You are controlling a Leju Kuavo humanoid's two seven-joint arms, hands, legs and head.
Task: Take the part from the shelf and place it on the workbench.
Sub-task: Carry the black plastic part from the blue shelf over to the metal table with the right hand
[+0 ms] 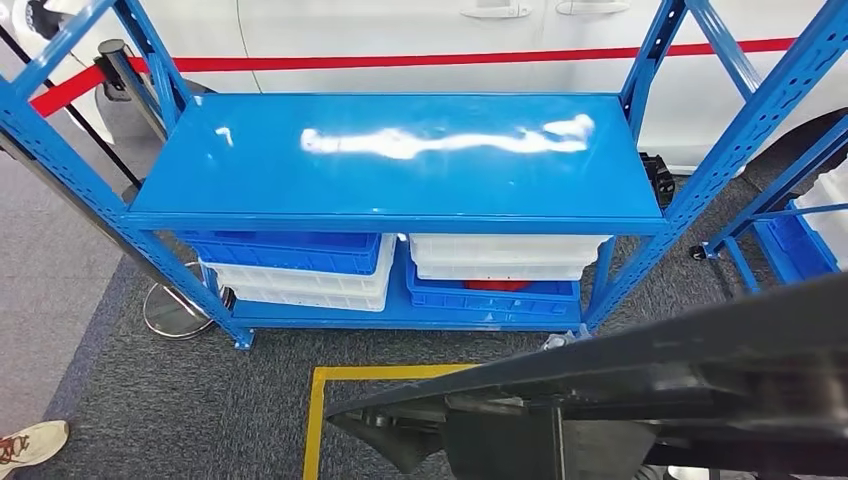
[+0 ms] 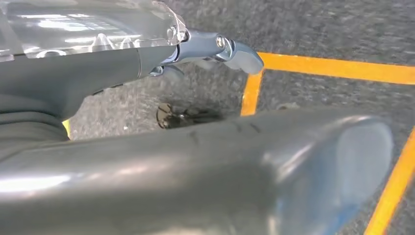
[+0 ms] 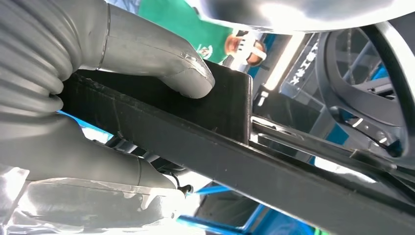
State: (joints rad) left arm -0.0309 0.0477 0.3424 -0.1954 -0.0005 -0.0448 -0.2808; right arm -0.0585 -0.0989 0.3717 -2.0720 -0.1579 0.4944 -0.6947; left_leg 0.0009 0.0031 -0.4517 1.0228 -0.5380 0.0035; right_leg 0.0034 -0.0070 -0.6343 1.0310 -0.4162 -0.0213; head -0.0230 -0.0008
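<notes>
Right hand [image 3: 98, 98] grips long black part [image 3: 205, 147], thick grey thumb pressed on its flat face. In head view, same black part [image 1: 640, 380] spans lower right, held low in front of robot, clear of blue shelf [image 1: 400, 160]. Shelf top bare and glossy; below, blue crates [image 1: 285, 250] and white crates [image 1: 500, 255] stacked on bottom level. Left hand [image 2: 215, 49] hangs over grey carpet [image 2: 318, 29] near yellow floor tape [image 2: 342, 68], one finger extended; it is open. Person's shoe [image 1: 30, 445] at carpet edge.
</notes>
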